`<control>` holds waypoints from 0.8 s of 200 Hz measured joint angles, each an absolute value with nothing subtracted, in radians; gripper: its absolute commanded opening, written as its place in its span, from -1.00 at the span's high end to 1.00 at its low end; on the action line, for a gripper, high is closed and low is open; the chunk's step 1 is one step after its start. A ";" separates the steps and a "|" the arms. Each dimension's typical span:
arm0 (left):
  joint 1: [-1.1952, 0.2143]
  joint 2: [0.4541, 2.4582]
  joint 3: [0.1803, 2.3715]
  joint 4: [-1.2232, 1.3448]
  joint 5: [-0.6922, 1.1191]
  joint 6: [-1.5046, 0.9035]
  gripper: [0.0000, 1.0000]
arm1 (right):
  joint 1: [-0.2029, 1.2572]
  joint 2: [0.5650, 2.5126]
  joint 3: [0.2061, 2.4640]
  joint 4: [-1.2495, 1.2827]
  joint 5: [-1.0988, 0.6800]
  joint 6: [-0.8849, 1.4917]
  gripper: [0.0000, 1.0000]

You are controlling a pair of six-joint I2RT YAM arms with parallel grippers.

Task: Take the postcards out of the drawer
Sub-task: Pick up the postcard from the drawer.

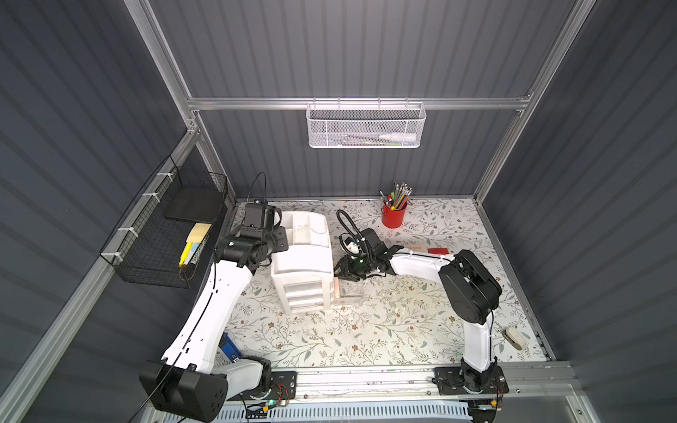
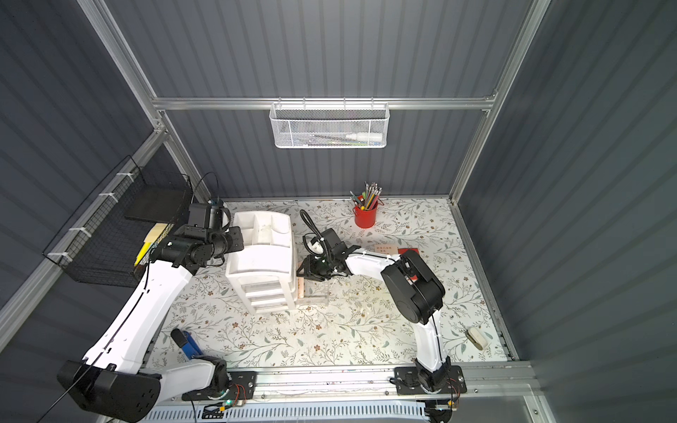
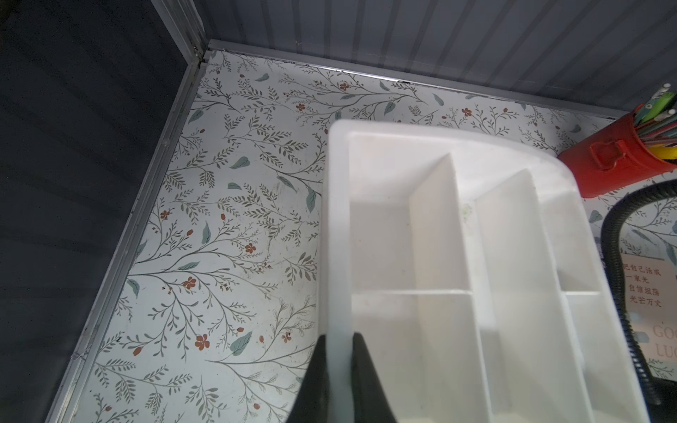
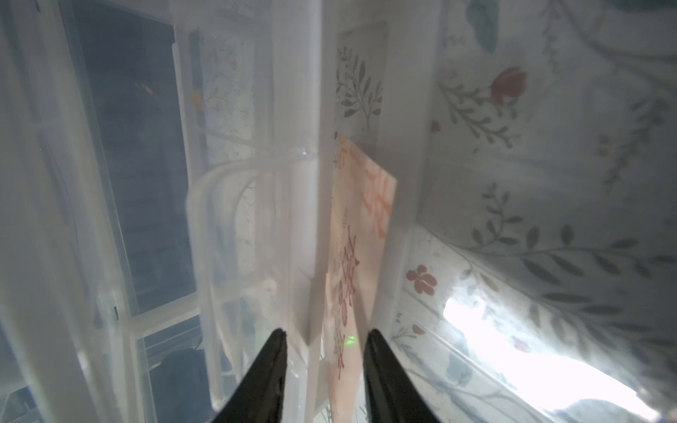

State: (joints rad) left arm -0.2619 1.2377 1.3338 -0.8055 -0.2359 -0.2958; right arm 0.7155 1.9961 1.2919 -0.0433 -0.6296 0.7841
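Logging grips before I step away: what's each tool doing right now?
Left tool: closed on the white plastic drawer organiser's rim.
Right tool: open, straddling a pale peach postcard.

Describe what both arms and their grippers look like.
Both the left arm and right arm have smooth white link shells and bulky black joint housings. A thin black cable runs along each white link, and a ribbed black hose loops at the right wrist. The left gripper and right gripper have tapered black fingers.

left pincer [image 2: 241, 238] at organizer [image 2: 263, 256] rim | right pincer [image 2: 304, 273] over open drawer [image 2: 318, 293] | peach postcard [image 2: 300, 287] inside
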 measured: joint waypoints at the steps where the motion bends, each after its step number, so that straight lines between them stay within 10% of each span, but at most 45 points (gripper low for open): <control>1: -0.262 1.238 1.334 -0.805 -0.236 -0.296 1.00 | 0.715 1.996 1.292 -0.043 -0.630 0.784 0.29; 160: -0.262 1.238 1.334 -0.805 -0.236 -0.295 1.00 | 0.709 2.002 1.291 -0.030 -0.622 0.786 0.76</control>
